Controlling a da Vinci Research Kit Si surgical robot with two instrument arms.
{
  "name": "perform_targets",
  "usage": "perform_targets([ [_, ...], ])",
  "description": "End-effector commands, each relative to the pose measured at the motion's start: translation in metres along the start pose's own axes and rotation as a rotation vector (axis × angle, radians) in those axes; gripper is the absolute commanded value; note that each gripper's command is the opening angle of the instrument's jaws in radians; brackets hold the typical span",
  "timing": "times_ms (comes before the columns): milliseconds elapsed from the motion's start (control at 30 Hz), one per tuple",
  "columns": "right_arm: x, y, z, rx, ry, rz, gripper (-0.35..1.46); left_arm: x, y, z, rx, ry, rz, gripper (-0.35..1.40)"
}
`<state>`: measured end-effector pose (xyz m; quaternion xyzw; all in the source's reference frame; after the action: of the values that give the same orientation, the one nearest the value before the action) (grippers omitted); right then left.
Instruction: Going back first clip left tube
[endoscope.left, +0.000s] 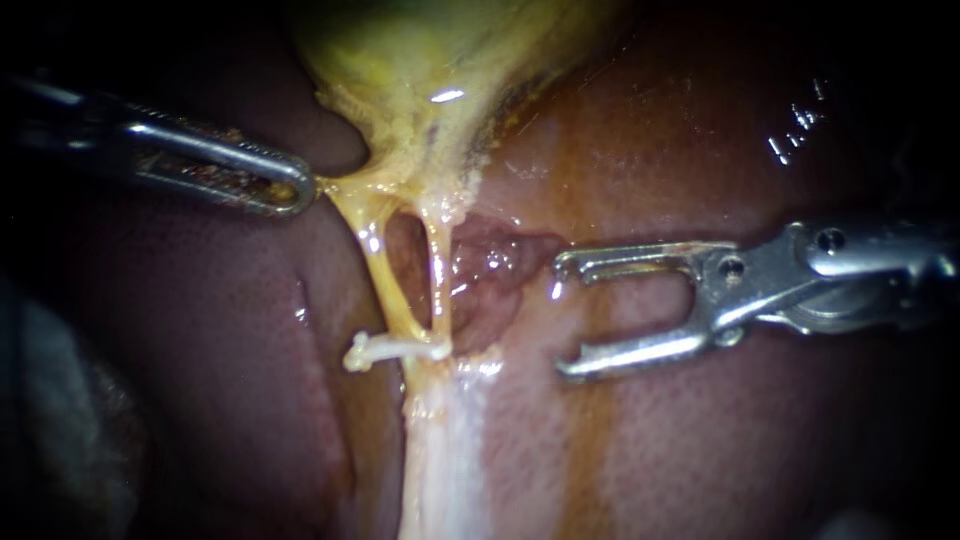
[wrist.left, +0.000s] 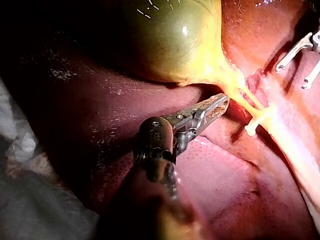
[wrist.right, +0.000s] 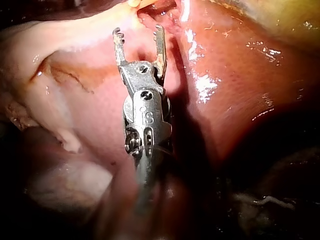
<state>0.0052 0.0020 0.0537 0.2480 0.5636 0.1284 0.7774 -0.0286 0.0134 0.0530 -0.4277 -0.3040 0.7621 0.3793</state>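
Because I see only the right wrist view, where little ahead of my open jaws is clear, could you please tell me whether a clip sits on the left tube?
Observer: Yes. The endoscope view shows a white clip across the left tube, just below the gap between the two tubes.
Operator: Thank you. Is my right instrument clear of it?
Observer: Yes. Its open, empty jaws hang over the liver, apart from the clip, with the right tube between.
Operator: And my left instrument?
Observer: Its jaws are shut on the neck tissue of the gallbladder, holding it taut.
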Motion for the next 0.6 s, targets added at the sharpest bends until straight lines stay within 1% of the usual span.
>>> perform_targets([
  [33, 0.0, 0.0, -0.0001, 0.0, 0.0, -0.003, 0.5, -0.0001, -0.0001, 0.0003, 0.003, 0.001, 0.001, -0.35],
  [333, 0.0002, 0.0, -0.0007, 0.002, 0.001, -0.001, 0.5, -0.0007, -0.0009, 0.0035, -0.001, -0.001, 0.006, -0.35],
  [467, 0.0002, 0.0, -0.0008, 0.003, 0.001, -0.007, 0.5, -0.0012, -0.0013, 0.0051, -0.006, -0.004, 0.01, -0.35],
  [600, 0.0003, -0.0001, -0.0008, 0.003, 0.001, -0.007, 0.5, -0.0017, -0.0015, 0.0062, -0.011, -0.007, 0.014, -0.35],
])
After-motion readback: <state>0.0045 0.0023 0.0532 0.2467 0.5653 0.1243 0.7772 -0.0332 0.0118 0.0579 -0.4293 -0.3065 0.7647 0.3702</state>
